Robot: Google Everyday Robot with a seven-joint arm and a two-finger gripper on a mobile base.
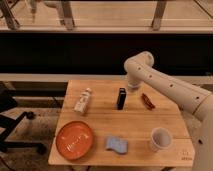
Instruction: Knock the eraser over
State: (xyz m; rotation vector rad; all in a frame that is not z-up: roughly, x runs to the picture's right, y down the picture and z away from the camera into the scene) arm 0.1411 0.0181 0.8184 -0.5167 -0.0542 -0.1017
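Note:
The eraser (121,98) is a slim black block standing upright near the middle of the wooden table (105,125). The gripper (132,89) hangs from the white arm just right of the eraser's top, close beside it. It does not touch the eraser. The arm reaches in from the right side of the view.
A small dark-red elongated object (147,100) lies right of the gripper. A white cup (160,138) stands at the front right. A blue pad (116,144) lies at the front middle, an orange plate (74,140) at the front left, a white bottle (83,100) lies at the left.

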